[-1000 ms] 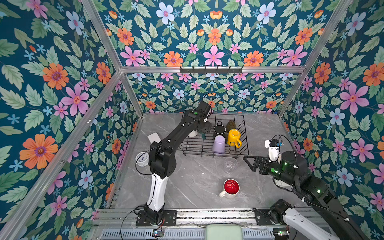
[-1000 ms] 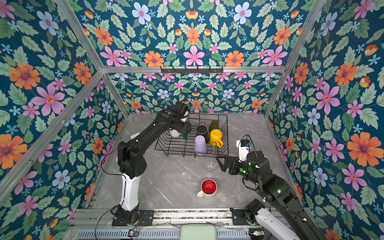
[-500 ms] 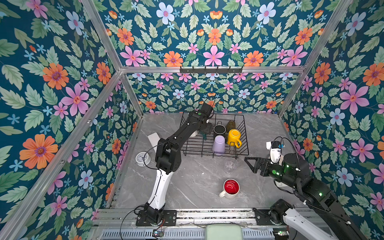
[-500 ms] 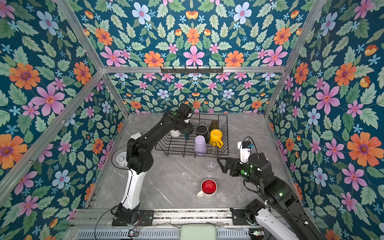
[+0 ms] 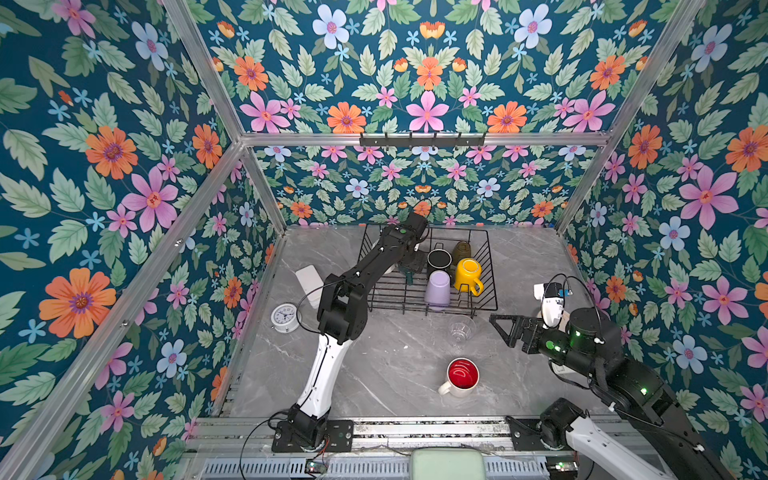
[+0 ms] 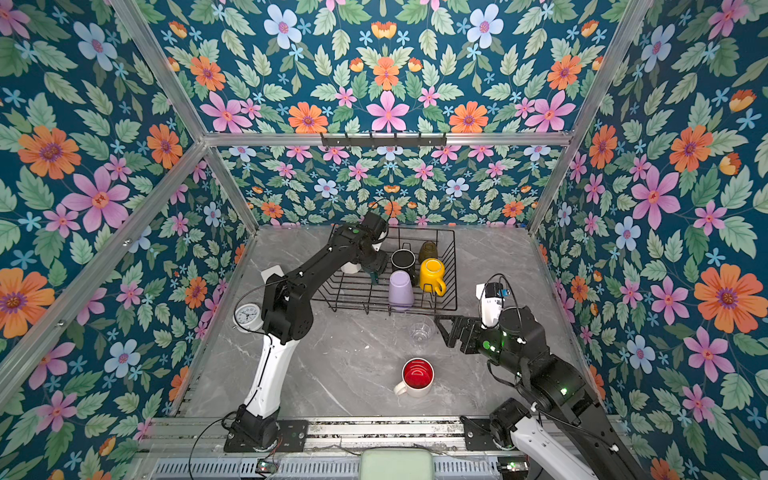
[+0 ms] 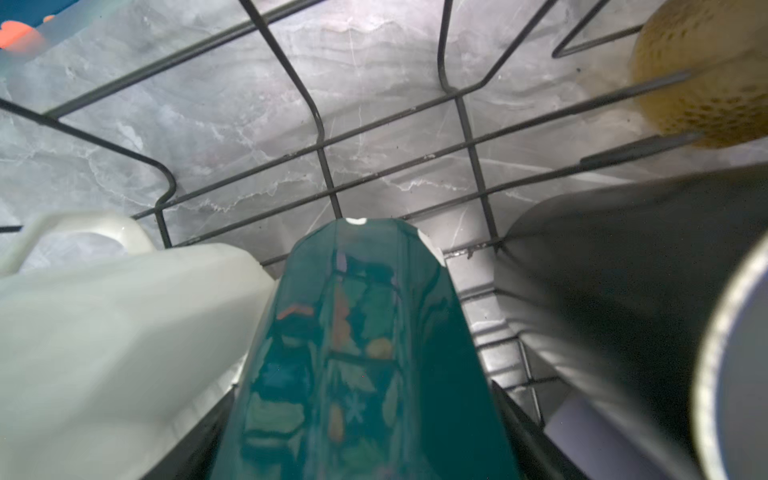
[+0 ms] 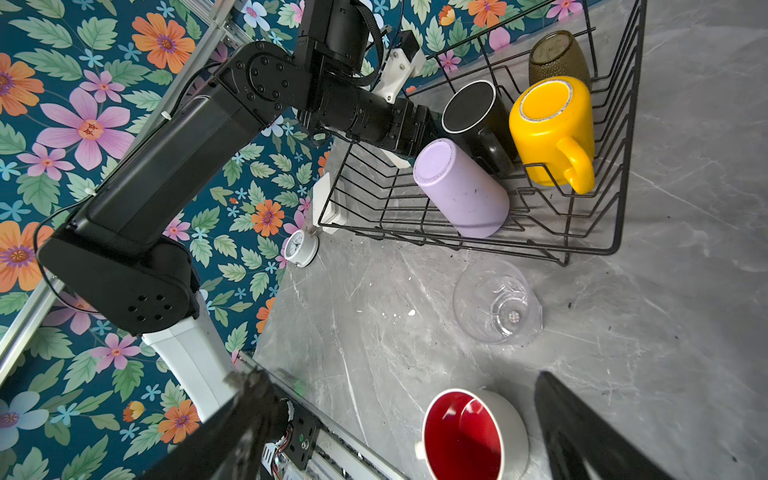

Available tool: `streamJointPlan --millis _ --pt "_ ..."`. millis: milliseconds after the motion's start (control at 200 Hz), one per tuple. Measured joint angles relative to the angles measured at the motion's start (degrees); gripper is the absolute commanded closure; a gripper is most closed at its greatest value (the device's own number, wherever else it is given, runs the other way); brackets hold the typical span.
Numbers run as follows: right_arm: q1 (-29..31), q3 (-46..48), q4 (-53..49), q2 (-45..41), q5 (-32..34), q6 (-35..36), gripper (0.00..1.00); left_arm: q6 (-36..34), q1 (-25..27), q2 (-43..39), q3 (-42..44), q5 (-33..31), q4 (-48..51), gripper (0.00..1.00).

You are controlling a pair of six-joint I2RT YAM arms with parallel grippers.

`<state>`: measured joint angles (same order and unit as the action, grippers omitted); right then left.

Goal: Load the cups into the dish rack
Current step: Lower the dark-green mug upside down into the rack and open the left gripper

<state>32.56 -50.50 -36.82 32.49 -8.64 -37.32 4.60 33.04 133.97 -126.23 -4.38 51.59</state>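
Observation:
My left gripper (image 5: 409, 268) reaches into the black wire dish rack (image 5: 487, 300) and is shut on the dark green mug (image 7: 357, 353), held low over the rack's floor between the cream mug (image 7: 104, 332) and the black mug (image 5: 439, 259). The amber tumbler (image 5: 461, 250), yellow mug (image 5: 467, 272) and lilac tumbler (image 5: 437, 289) also sit in the rack. The clear glass (image 5: 460, 331) stands on the table in front of it, with the white red-inside mug (image 5: 462, 376) nearer. My right gripper (image 5: 498, 328) hangs open just right of the glass, nothing between its fingers.
A small white alarm clock (image 5: 284, 318) and a flat white box (image 5: 309, 278) lie left of the rack by the left wall. The left arm's elbow (image 5: 343, 307) stands over the rack's near left corner. Flowered walls close in three sides.
My left arm has swung its elbow to the right and lowered the green mug deeper into the rack. The right gripper has barely moved.

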Motion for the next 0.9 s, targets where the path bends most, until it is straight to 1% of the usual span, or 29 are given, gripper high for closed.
streamJointPlan --millis 35,70,155,190,230,335,455,640,710,900 --pt "0.00 0.00 -0.13 -0.02 0.00 0.00 0.04 0.00 0.00 0.26 -0.26 0.00 -0.09 0.80" --pt "-0.02 0.00 -0.22 -0.04 -0.02 0.00 0.04 0.02 0.00 0.46 -0.46 0.00 -0.17 0.71" --pt "-0.04 0.00 -0.24 -0.04 -0.15 -0.02 0.04 0.04 0.00 0.72 -0.76 0.09 -0.22 0.53" --pt "-0.02 0.00 -0.24 -0.04 -0.15 -0.02 0.04 0.04 0.00 0.79 -0.87 0.11 -0.28 0.44" --pt "-0.02 0.00 -0.24 -0.09 -0.15 -0.02 0.04 0.02 0.00 0.87 -0.87 0.11 -0.37 0.39" --pt "0.00 0.07 -0.26 -0.31 -0.15 -0.04 0.04 -0.04 0.07 1.03 -0.98 -0.09 -0.48 0.31" --pt "0.00 0.17 -0.26 -0.33 -0.15 -0.17 0.04 -0.31 0.07 1.18 -1.09 -0.17 -0.55 0.27" --pt "-0.04 0.26 -0.26 -0.22 -0.15 -0.17 0.04 -0.66 0.04 1.31 -1.11 -0.20 -0.66 0.18" --pt "-0.04 0.31 -0.26 -0.20 -0.15 -0.17 0.04 -0.68 0.07 1.44 -1.18 -0.31 -0.87 0.12" --pt "-0.02 0.35 -0.31 0.02 -0.15 -0.17 0.04 -0.70 -0.02 1.86 -1.09 -0.26 -0.92 0.10"
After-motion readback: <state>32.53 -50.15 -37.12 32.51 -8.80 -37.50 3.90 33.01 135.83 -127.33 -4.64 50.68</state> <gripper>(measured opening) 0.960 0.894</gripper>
